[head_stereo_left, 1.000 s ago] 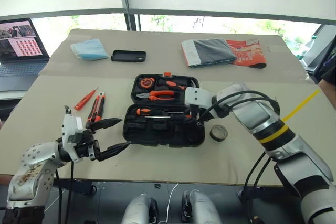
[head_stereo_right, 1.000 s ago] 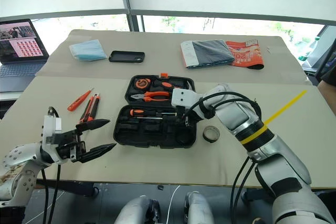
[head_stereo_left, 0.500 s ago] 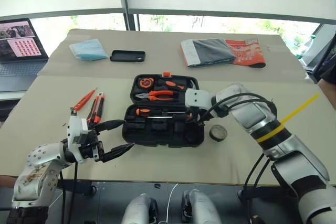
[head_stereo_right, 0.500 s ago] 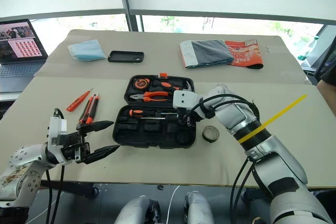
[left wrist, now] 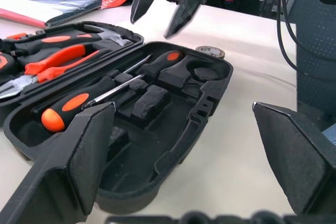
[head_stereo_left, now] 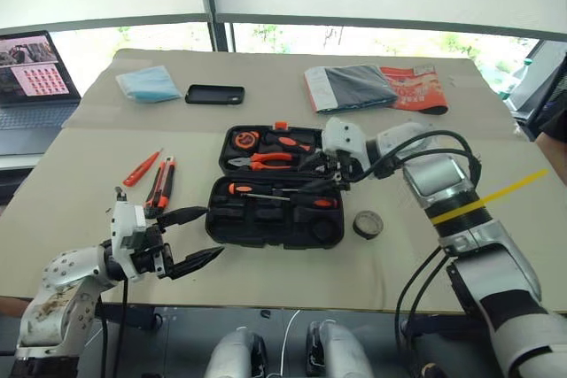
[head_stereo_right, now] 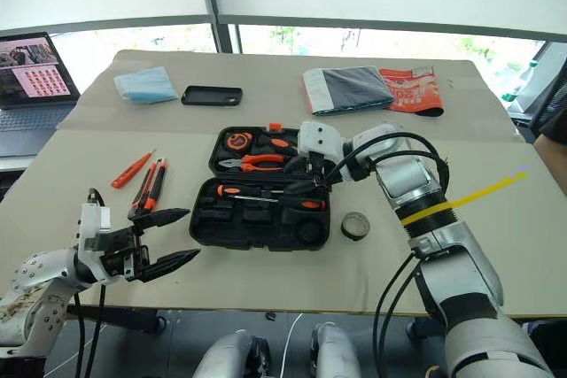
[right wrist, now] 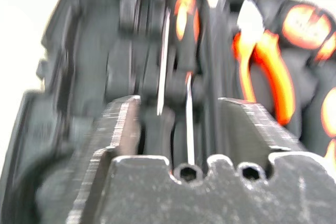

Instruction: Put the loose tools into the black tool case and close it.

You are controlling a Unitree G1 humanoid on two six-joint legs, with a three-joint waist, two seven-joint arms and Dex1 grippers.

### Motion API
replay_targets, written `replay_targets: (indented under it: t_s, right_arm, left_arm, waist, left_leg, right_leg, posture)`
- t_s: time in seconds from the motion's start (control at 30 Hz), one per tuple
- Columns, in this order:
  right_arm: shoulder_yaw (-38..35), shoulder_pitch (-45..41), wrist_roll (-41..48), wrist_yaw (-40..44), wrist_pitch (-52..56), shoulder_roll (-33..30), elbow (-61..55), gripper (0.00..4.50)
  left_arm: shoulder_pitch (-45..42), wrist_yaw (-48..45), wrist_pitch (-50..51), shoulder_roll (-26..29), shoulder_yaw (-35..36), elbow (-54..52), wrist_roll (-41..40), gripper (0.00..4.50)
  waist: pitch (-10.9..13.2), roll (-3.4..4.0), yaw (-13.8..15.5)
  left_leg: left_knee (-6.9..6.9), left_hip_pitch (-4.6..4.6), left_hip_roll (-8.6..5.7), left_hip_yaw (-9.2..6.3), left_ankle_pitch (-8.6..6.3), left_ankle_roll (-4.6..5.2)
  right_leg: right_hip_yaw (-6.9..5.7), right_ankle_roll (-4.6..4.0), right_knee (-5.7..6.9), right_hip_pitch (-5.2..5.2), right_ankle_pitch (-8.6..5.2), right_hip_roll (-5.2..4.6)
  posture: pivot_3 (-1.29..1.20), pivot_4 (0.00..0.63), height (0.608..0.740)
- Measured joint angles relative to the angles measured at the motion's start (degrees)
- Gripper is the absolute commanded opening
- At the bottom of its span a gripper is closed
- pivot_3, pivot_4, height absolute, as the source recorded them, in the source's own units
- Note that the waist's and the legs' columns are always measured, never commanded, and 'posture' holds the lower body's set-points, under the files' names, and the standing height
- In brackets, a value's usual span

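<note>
Leftmost, thin all-orange screwdriver [head_stereo_left: 142, 168] and orange-and-black utility knife [head_stereo_left: 162, 184] lie loose on the tan table [head_stereo_left: 80, 183]. Left gripper [head_stereo_left: 190, 238] hovers spread wide, empty, just off the open black hard-plastic tool case [head_stereo_left: 275, 185]. Two orange-and-black-handled screwdrivers [head_stereo_left: 266, 189] sit in its near half. Right gripper [head_stereo_left: 335, 174] hangs over them, partly open, holding nothing. Small dark tape roll [head_stereo_left: 367, 224] lies beside the case.

We see black tool case [head_stereo_left: 273, 188] open flat w/ two screwdrivers [head_stereo_left: 282, 196] slotted; thin orange screwdriver [head_stereo_left: 143, 168] & utility knife [head_stereo_left: 162, 183] left, tape roll [head_stereo_left: 368, 224] right.
</note>
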Motion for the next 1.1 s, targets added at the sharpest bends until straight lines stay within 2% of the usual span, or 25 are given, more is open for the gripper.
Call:
replay_targets:
  t_s: [0.13,0.17,0.63,0.9,1.0,1.07,1.1]
  right_arm:
    - [1.62,4.48,-2.20,-3.25,-2.51,2.99,1.34,0.10]
    - [2.09,5.02,-2.68,-3.79,-2.71,3.42,2.09,0.04]
    - [3.23,3.90,-6.42,-7.67,-6.93,6.22,9.87,0.04]
    - [3.18,3.38,-6.57,-7.27,-3.48,7.33,9.62,0.04]
    - [1.10,5.86,-4.81,-6.70,-5.05,7.09,7.40,0.04]
    - [-2.49,9.60,-0.50,-6.75,-4.82,7.36,3.36,0.63]
    - [-4.52,11.55,2.39,-6.41,-4.35,7.14,-0.04,0.73]
  left_arm:
    - [-0.09,0.43,-0.05,0.00,0.00,0.03,0.10,4.50]
    - [-0.09,0.53,-0.05,0.00,0.00,0.05,0.14,4.50]
    - [0.81,1.89,-0.31,0.01,0.11,0.07,0.93,4.50]
    - [1.61,4.00,-0.30,-0.15,0.99,0.06,1.39,4.50]
    - [3.36,5.50,-0.31,-0.93,3.27,0.03,1.08,4.50]
    - [4.99,6.83,-0.33,-1.52,5.66,0.24,0.70,4.50]
    - [5.82,7.72,-0.30,-1.78,7.17,0.53,0.45,4.50]
  waist:
    - [0.00,0.00,0.06]
    - [0.01,0.01,0.06]
    - [-0.02,0.01,0.01]
    - [-0.04,0.00,-0.13]
    - [-0.03,0.00,-0.01]
    - [0.00,0.00,0.05]
    - [0.01,0.02,0.09]
  left_leg:
    - [-0.06,0.02,-0.01,0.02,0.02,-0.05]
    - [-0.06,0.00,-0.02,0.02,0.02,-0.05]
    - [-0.17,0.30,0.00,0.03,0.03,-0.30]
    - [-0.41,0.47,0.03,0.01,0.11,-0.46]
    - [-0.45,0.43,0.03,0.01,0.10,-0.46]
    - [-0.45,0.17,0.03,-0.01,0.11,-0.43]
    - [-0.45,0.08,0.03,-0.01,0.14,-0.37]
  right_leg:
    - [0.00,-0.02,0.00,0.00,-0.01,-0.01]
    - [0.00,-0.02,0.01,-0.01,-0.01,-0.01]
    - [0.08,-0.02,0.04,0.15,0.00,-0.04]
    - [0.12,-0.09,0.04,0.17,-0.01,-0.03]
    - [0.10,-0.13,0.00,0.14,-0.04,-0.04]
    - [0.08,-0.17,-0.02,-0.04,-0.02,-0.05]
    - [0.08,-0.25,-0.02,-0.11,0.03,-0.06]
  posture:
    - [0.00,0.150,0.740]
    - [0.00,0.150,0.740]
    - [0.00,0.150,0.740]
    - [0.00,0.150,0.740]
    - [0.00,0.150,0.740]
    - [0.00,0.150,0.740]
    - [0.00,0.150,0.740]
